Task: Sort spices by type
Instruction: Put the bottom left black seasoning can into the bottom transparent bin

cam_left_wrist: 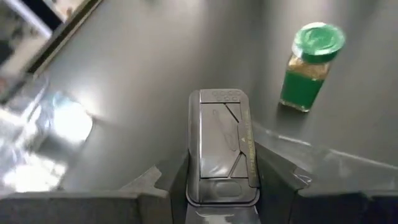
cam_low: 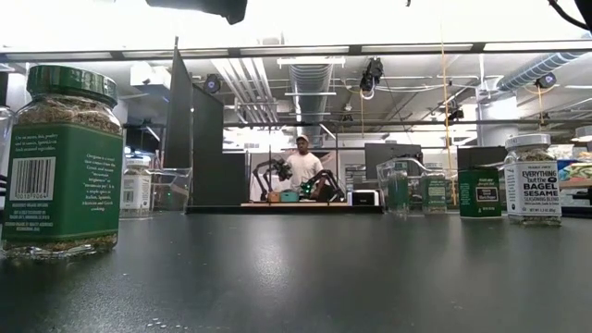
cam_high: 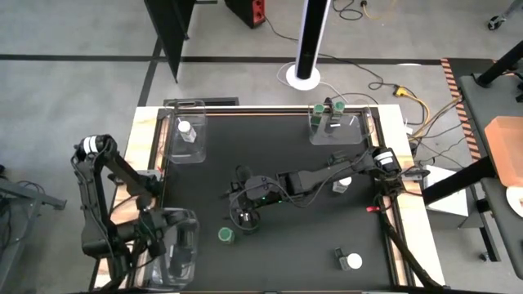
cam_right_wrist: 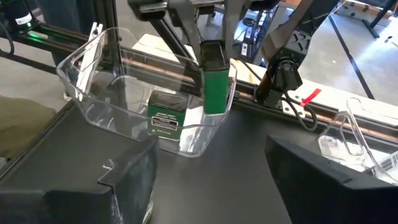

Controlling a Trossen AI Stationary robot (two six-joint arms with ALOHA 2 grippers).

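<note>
The left gripper [cam_right_wrist: 212, 55] is closed on a green spice tin [cam_right_wrist: 216, 93] with a dark flat lid. It holds the tin upright over the clear tray [cam_right_wrist: 78, 74] at the near left corner of the table. Another green tin [cam_right_wrist: 165, 116] already stands inside that tray, so this step looks like putting like with like. Next, the tin likely needs to go straight down beside the other one, and then the fingers let go. The right gripper [cam_high: 245, 215] hangs over the middle of the black table with its fingers wide apart and nothing in them. A jar with a round green lid [cam_high: 225, 235] stands just beside it and may be the next pick.
</note>
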